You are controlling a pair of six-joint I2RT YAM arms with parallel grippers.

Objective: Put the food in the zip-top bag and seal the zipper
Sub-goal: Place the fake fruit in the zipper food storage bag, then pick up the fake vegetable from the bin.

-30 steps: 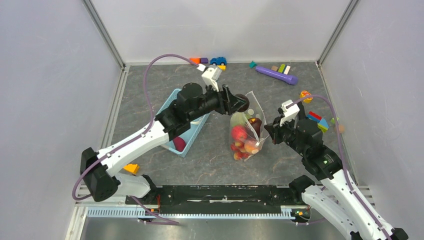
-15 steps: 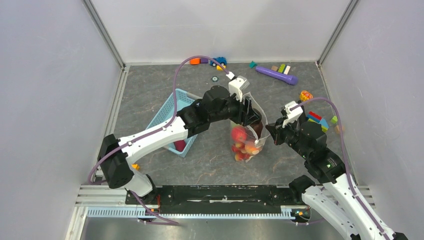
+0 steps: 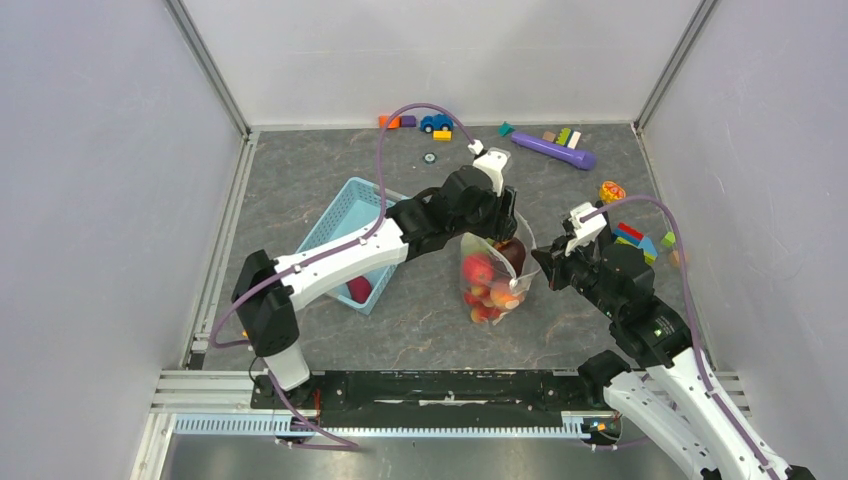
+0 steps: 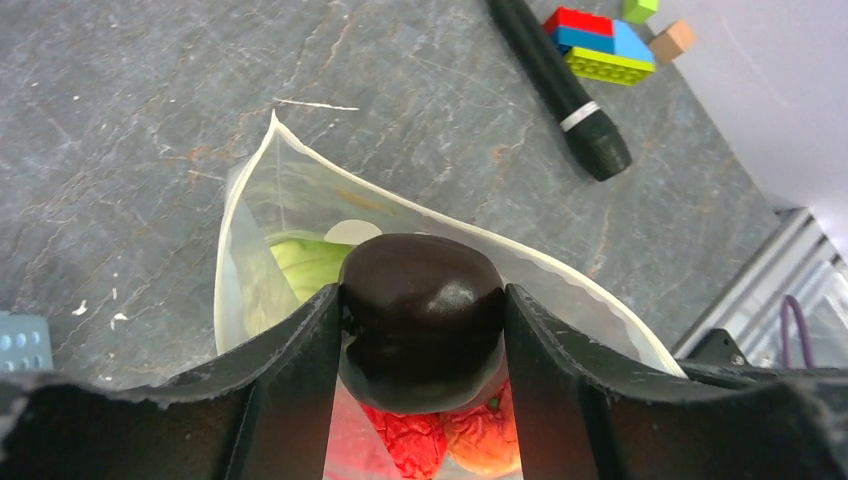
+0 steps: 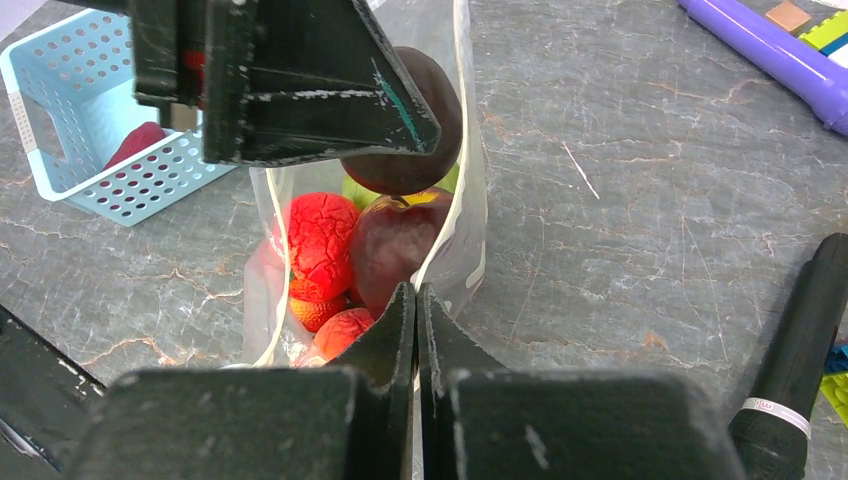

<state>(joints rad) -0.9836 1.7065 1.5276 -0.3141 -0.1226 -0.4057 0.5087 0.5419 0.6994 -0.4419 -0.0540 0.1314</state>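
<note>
The clear zip-top bag (image 3: 490,280) stands with its mouth open, the zipper strip (image 4: 222,262) forming its spread rim. Inside lie red and orange food pieces (image 5: 320,235), a maroon apple (image 5: 395,245) and a green piece (image 4: 300,262). My left gripper (image 4: 422,300) is shut on a dark maroon fruit (image 4: 422,320) and hangs right over the bag's mouth (image 3: 505,235). My right gripper (image 5: 415,290) is shut on the bag's right edge and holds it upright, as the top view shows (image 3: 540,265).
A light blue basket (image 3: 345,215) with a magenta piece (image 3: 358,289) lies left of the bag. A purple cylinder (image 3: 553,150), a toy car (image 3: 435,123) and blocks (image 3: 630,240) lie along the back and right. A black cylinder (image 4: 560,85) lies beyond the bag.
My left arm has moved slightly right from beside the bag, carrying the dark fruit to above the bag's mouth. The right gripper has kept its hold on the bag.
</note>
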